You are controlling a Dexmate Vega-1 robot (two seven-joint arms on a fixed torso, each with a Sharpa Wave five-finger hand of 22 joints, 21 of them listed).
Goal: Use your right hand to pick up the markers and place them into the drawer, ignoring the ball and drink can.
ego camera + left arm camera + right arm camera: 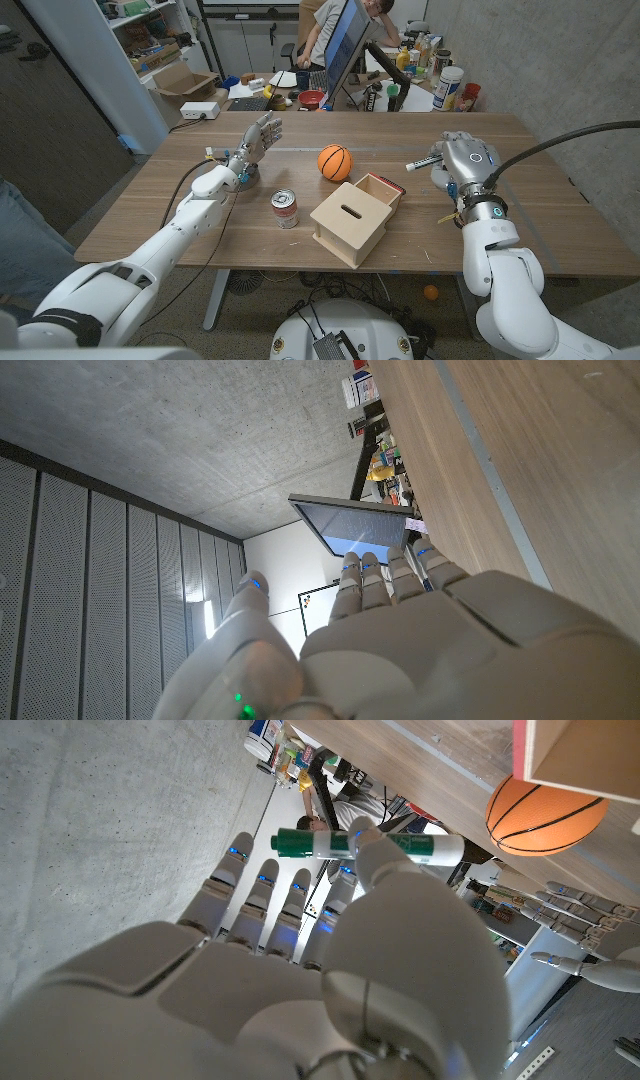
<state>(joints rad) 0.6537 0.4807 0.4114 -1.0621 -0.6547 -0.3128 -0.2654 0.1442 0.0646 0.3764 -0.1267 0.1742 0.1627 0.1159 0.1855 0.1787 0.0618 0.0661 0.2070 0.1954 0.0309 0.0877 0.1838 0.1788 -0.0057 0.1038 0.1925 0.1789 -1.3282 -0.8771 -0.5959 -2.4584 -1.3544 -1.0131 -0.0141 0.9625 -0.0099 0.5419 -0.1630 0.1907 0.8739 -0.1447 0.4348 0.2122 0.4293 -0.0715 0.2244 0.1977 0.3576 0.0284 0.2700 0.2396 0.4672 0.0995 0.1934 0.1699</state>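
Concrete wall (150, 420), cluttered desk (400, 85) (monitor (345, 40) on it)

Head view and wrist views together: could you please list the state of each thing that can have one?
Drawer: slid partly open at the back of the wooden box.
Marker: capped, held off the table by the right hand.
Can: upright.
Ball: at rest on the table.
Left hand: open, fingers extended, holding nothing.
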